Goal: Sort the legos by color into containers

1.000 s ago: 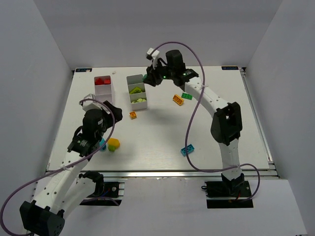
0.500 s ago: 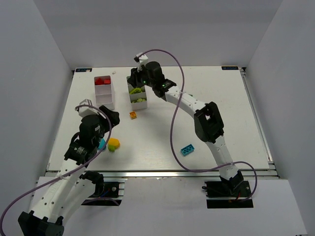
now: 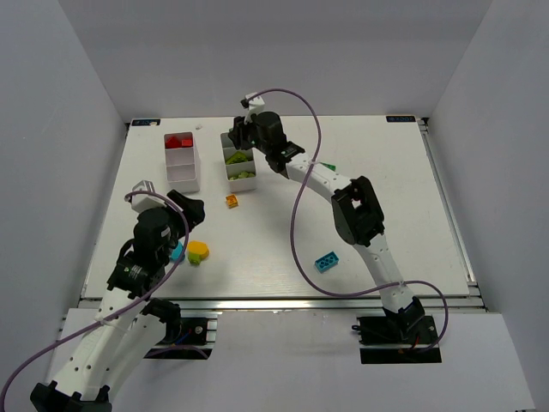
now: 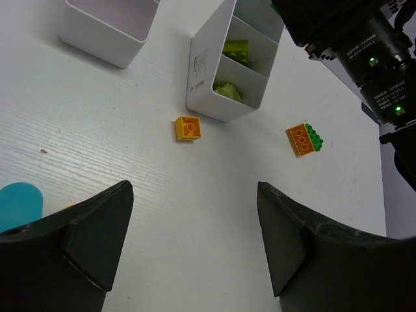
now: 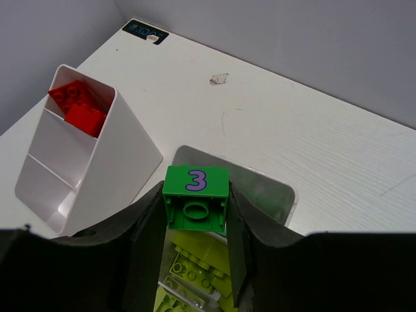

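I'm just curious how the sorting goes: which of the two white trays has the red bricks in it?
The left tray, with red bricks in its far compartment; the right tray holds lime-yellow bricks.

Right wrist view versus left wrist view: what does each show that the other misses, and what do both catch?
Only right wrist: the green brick marked 3, clamped in the right gripper, and red bricks in an end compartment of the left tray. Only left wrist: a loose orange brick, an orange-and-green pair, a cyan piece, and the open, empty left gripper. Both: the two trays, with lime bricks in the right tray.
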You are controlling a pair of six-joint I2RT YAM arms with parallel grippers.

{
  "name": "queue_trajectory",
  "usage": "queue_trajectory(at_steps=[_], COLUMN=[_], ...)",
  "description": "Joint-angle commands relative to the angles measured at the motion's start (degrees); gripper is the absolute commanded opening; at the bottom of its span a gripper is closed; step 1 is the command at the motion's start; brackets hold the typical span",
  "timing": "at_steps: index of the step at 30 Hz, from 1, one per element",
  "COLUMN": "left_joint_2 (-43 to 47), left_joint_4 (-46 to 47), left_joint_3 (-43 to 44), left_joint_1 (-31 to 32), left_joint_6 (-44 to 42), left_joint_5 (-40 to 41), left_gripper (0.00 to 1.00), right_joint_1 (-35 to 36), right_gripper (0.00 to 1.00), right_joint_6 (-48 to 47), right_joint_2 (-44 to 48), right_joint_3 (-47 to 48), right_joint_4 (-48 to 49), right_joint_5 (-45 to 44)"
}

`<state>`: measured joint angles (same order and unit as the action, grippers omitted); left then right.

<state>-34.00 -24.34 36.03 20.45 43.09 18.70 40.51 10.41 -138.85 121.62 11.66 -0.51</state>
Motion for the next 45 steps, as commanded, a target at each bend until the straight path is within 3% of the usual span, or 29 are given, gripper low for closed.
queue_trajectory(at_steps=[1, 11, 14, 22, 28, 31, 32, 37, 41, 44, 45], left_joint_2=[0.6, 0.8, 0.6, 0.0, 0.1, 0.0, 0.1, 0.0, 0.5, 1.0, 0.9], left_joint_4=[-1.3, -1.6, -1.5, -1.2, -1.1, -0.9, -0.9, -1.0, -1.3, -0.6, -0.4], left_joint_3=[-0.3, -0.9, -0.9, -0.9, -0.9, -1.0, -1.0, -0.5, -0.4, -0.9, -1.0], left_joint_1=[-0.2, -0.2, -0.2, -0.2, -0.2, -0.2, -0.2, -0.2, -0.2, -0.2, -0.2], left_joint_6=[0.8, 1.7, 1.9, 1.8, 1.9, 1.9, 1.9, 1.6, 1.6, 1.6, 1.6], left_joint_5=[0.3, -0.4, -0.4, -0.7, -0.8, -0.8, -0.8, -0.7, -0.3, -0.4, -0.3], left_gripper=[0.86, 0.86, 0.86, 0.86, 0.86, 0.86, 0.86, 0.86, 0.86, 0.86, 0.86], right_joint_1=[0.1, 0.2, 0.1, 0.2, 0.1, -0.1, -0.3, -1.1, -4.4, -10.3, -12.1], right_gripper=[0.07, 0.27, 0.39, 0.44, 0.56, 0.65, 0.86, 0.89, 0.89, 0.89, 0.86], right_joint_6=[-0.6, -1.2, -1.4, -2.4, -2.7, -2.7, -2.7, -2.2, -6.6, -9.5, -8.9], right_joint_2=[-0.8, -1.9, -2.5, -3.0, -2.9, -2.7, -2.5, -0.2, 10.0, 16.1, 16.4], right_joint_3=[2.5, 0.4, 0.5, 1.2, 1.1, 0.9, 0.9, -0.4, -10.8, -17.9, -17.4], right_joint_4=[6.0, 9.4, 9.7, 10.1, 10.5, 10.5, 10.4, 10.0, 14.2, 15.2, 9.8], right_joint_5=[-1.4, -1.1, -0.8, -0.1, -0.1, -0.1, -0.1, 0.0, 9.8, 26.3, 35.0])
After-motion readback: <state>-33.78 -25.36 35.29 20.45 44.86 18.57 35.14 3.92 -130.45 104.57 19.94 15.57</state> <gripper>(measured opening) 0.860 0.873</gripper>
